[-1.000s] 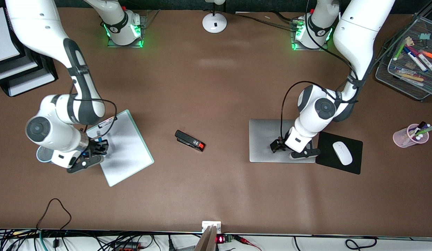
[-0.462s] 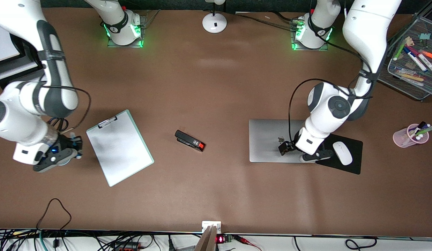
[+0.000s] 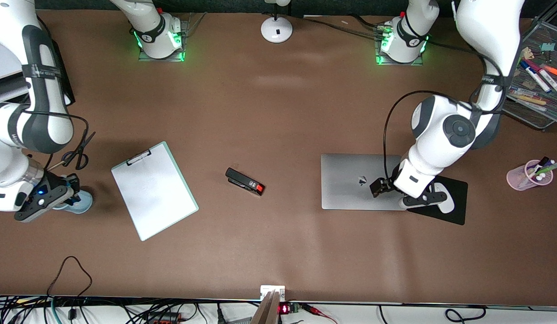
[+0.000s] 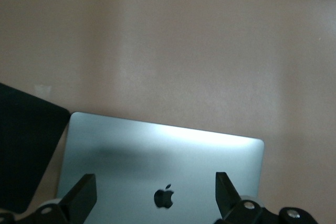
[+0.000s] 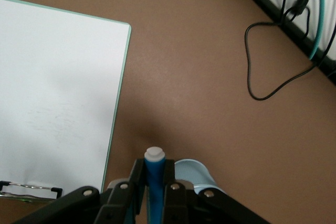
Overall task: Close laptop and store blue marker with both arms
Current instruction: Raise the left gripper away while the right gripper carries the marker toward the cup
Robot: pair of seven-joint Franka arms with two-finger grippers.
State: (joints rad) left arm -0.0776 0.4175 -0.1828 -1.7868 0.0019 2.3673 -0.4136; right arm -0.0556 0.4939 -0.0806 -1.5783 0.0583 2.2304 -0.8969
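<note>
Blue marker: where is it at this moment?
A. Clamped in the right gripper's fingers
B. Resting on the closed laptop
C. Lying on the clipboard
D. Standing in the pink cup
A. The right wrist view shows the blue marker pinched roughly level in the right gripper, white end out to the side, off the clipboard.

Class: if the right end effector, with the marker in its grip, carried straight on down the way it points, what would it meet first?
Probably the light blue cup just below the right end effector, which holds the blue marker; depth is unclear, so it may meet the table beside the cup.
</note>
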